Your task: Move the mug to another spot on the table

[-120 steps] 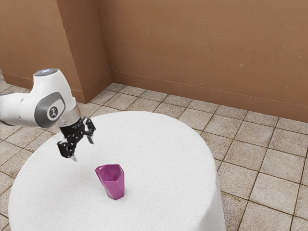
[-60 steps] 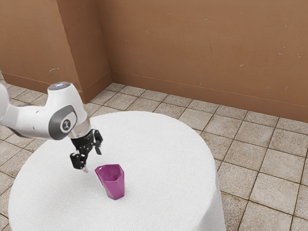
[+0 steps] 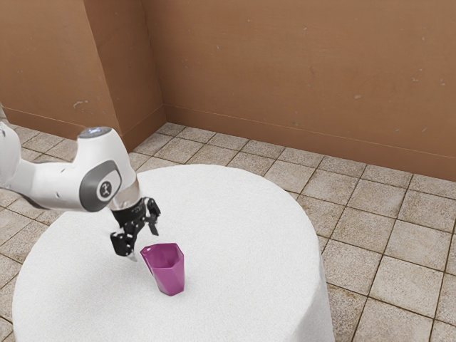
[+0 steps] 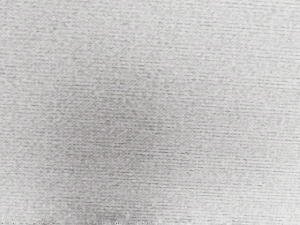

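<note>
One mug (image 3: 165,268) stands just beside the wide-open, empty gripper (image 3: 140,241), toward the exterior view's right.

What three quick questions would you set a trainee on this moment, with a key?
1. True or false: the gripper is shut on the mug.
2. On the white table the mug is: A) upright, B) on its side, C) upside down.
3. Fill in: in the exterior view the gripper is at the mug's upper ____.
Key: 1 false, its fingers are open; 2 A; 3 left.
</note>
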Controlling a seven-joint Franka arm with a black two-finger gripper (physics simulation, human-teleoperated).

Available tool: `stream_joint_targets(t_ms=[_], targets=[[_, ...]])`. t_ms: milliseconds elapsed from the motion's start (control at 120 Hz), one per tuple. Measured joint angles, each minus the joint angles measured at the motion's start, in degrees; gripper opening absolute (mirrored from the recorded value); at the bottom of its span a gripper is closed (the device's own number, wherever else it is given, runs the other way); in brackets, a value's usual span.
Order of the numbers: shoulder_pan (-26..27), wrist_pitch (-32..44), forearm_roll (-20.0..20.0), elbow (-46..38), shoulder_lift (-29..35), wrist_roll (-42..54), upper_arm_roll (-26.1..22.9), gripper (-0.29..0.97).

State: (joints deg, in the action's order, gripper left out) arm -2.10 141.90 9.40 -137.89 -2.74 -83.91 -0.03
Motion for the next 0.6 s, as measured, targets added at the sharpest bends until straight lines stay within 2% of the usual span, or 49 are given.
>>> stream_joint_targets(t_ms=[233,600], targets=[[-0.7,-1.4,0.8,1.8,-1.3,1.2,-0.4,0.68],[-0.5,-4.1,4.7,2.5,-3.1,4.1,-1.6,0.68]])
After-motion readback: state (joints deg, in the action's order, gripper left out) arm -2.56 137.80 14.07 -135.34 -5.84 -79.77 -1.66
